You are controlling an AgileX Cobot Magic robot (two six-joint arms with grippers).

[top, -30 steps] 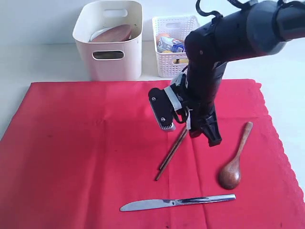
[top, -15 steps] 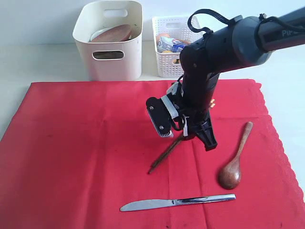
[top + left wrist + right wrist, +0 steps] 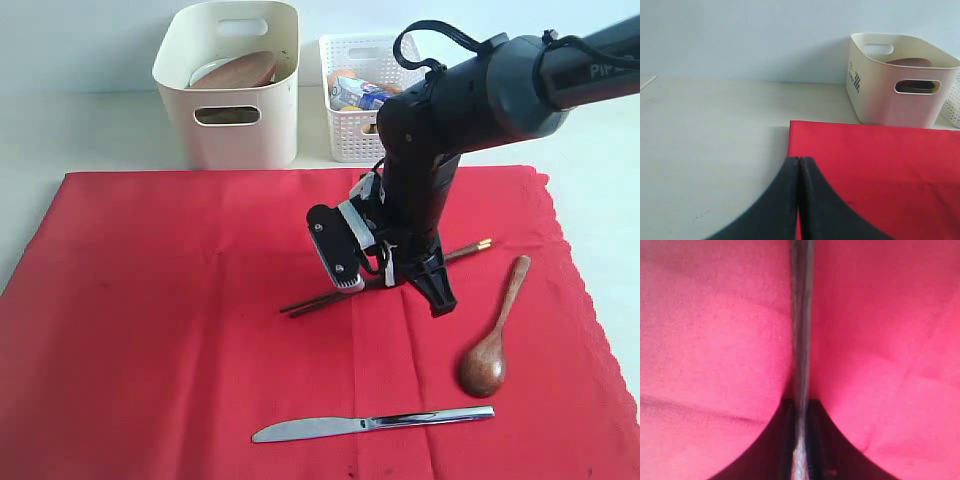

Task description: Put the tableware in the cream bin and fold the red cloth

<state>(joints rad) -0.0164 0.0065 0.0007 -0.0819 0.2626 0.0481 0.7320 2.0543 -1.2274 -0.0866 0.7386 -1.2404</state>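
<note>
Jaws of the right gripper (image 3: 388,284) are pinching the brown chopsticks (image 3: 312,301) just over the red cloth (image 3: 150,330); the left gripper (image 3: 799,200) is hanging fully closed.

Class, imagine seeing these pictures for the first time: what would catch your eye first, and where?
The large bright red cloth dominates, spread across the pale table. At its middle, the right arm's black fingers pinch the thin brown chopsticks; a dark wooden spoon and silver table knife lie nearer the camera.
</note>
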